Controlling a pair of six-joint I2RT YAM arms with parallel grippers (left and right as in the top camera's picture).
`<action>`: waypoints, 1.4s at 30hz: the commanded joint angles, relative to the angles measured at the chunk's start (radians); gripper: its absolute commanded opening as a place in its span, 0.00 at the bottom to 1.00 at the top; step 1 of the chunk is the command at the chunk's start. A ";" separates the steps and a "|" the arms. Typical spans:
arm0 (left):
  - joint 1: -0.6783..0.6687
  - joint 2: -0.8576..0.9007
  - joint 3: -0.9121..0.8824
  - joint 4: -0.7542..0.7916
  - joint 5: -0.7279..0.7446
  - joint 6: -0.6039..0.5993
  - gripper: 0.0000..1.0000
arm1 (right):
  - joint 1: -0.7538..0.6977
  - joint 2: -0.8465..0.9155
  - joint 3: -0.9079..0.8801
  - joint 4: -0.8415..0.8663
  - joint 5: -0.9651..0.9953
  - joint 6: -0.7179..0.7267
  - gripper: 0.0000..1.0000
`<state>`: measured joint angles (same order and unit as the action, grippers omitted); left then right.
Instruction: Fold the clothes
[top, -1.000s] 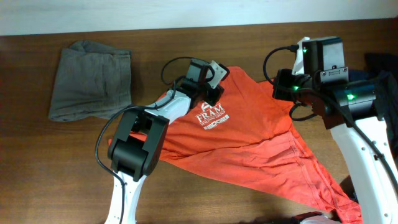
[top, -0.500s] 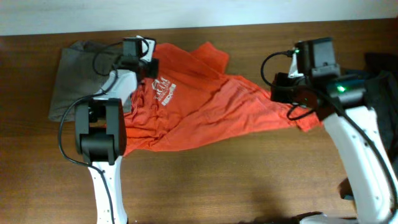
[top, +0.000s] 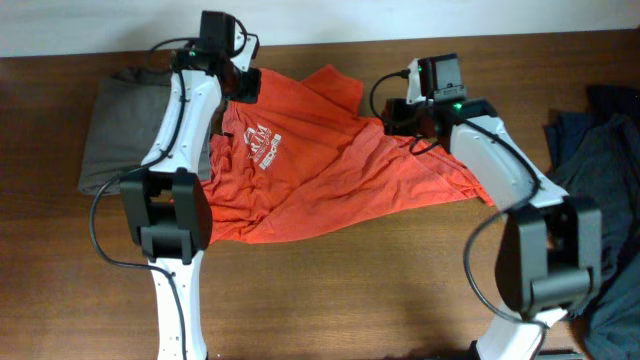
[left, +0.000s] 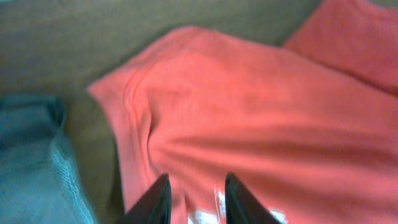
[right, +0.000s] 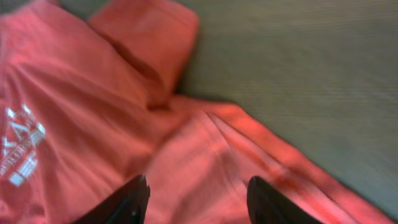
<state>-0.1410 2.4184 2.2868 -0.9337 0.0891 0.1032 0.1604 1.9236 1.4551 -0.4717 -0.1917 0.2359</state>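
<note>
1. The wooden table fills the overhead view; it is brown, with the grain running left to right.
2. The orange-red T-shirt lies rumpled on the far middle of the table; its body bunches toward the left and one long tail trails to the right; a short sleeve points to the far side.
3. The left arm reaches from the near left up along the shirt's left edge; the right arm bends from the near right across the shirt's right tail.
4. The dark blue-grey garments are heaped at the right edge of the table, well apart from the T-shirt.
5. The grey-brown garment lies flat at the far left, just beside the shirt; the left arm hides whether the two touch.
6. The left gripper hangs over the shirt's far left part; its jaws are parted a little, and nothing sits between them but the red cloth lying below; it has let go.
7. The right gripper hangs over a fold near the sleeve, on the shirt's far right part; its jaws stand wide and released, with the cloth below them and not pinched.
8. The white chest lettering faces up, tilted, just right of the left arm; its edge also shows at the left of the right wrist view, blurred and unreadable.
</note>
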 joint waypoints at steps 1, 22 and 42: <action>-0.002 -0.088 0.136 -0.161 0.000 -0.005 0.30 | 0.024 0.103 0.002 0.131 -0.171 -0.011 0.56; 0.019 -0.393 0.222 -0.629 -0.011 -0.019 0.51 | 0.131 0.216 0.003 -0.032 0.204 0.147 0.13; 0.122 -0.394 0.220 -0.754 0.045 -0.053 0.59 | 0.102 0.056 0.001 -0.140 0.154 0.084 0.47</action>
<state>-0.0200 2.0678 2.4985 -1.6863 0.1177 0.0372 0.2501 1.9041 1.4563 -0.6563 -0.0193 0.3229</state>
